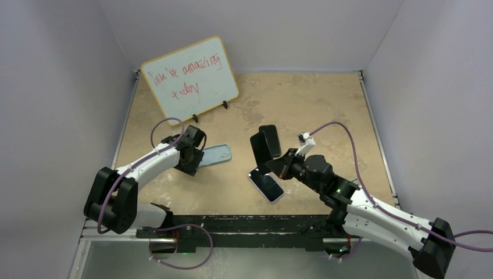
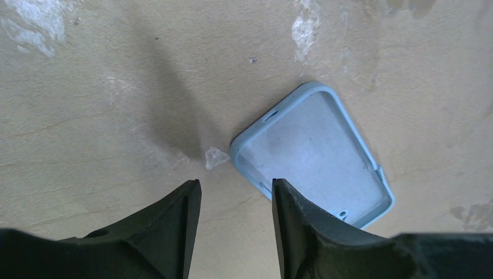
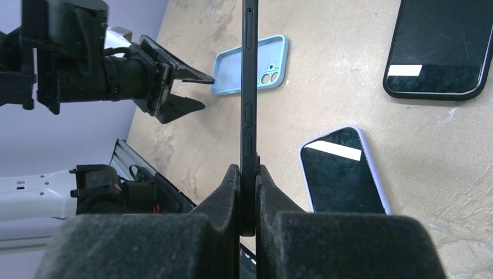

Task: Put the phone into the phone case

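Phone edge-on in tight R gripper; L gripper spread, empty, by case corner.

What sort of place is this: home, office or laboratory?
Probably a robot lab cell: white walls box in a beige table, a left arm and a right arm are mounted at its near edge, and a whiteboard stands at the back.

The left arm and right arm share white link shells set between bulky black joint housings. A mauve-grey cable runs along each arm, and the right one ends at a small white connector block. The jaws are matt black, wedge-shaped and grainy-surfaced.
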Motion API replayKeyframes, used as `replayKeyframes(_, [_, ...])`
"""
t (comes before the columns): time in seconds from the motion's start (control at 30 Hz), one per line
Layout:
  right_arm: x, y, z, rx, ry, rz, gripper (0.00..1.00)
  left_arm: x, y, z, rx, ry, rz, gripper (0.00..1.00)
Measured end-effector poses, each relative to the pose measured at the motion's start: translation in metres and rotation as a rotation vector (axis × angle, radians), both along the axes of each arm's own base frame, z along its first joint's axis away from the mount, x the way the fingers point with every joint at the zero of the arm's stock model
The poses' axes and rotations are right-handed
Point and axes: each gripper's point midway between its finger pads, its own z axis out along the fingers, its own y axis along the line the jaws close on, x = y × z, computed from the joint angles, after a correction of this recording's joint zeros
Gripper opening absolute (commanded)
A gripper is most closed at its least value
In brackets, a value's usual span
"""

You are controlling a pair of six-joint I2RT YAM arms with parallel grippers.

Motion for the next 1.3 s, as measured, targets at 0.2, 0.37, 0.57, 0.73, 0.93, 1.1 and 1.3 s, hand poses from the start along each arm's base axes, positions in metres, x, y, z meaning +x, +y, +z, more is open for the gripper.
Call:
replayKeyframes(0.2, [-0.003,-0.004,-0.003,0.000,0.002,-0.002,0.00,0.003,-0.010,-0.018,-0.030,0.040,-0.012,0.53])
replayKeyframes(0.37, [-0.004,-0.005,-0.004,-0.003,0.004,-0.002,0.00,0.006,-0.014,-0.024,-0.044,0.042,-0.015,0.50])
replayKeyframes(0.57, [-0.003,-0.003,-0.010,-0.018,0.016,-0.001,0.00,0.007,-0.015,-0.025,-0.046,0.037,-0.015,0.25])
replayKeyframes(0.73, [-0.002,-0.003,-0.012,-0.025,0.022,-0.001,0.00,0.008,-0.012,-0.026,-0.016,0.035,-0.060,0.00])
replayKeyframes(0.93, [-0.003,-0.003,-0.013,-0.023,0.025,-0.002,0.00,0.002,-0.006,-0.024,0.048,0.058,-0.197,0.00])
replayKeyframes(1.1, [-0.005,-0.001,-0.013,-0.020,0.031,0.013,0.00,0.000,-0.010,-0.011,0.067,0.035,-0.380,0.00])
replayKeyframes(1.3, [-0.010,0.007,-0.025,-0.031,0.083,0.053,0.00,0.010,-0.048,0.004,0.050,-0.085,-0.714,0.00])
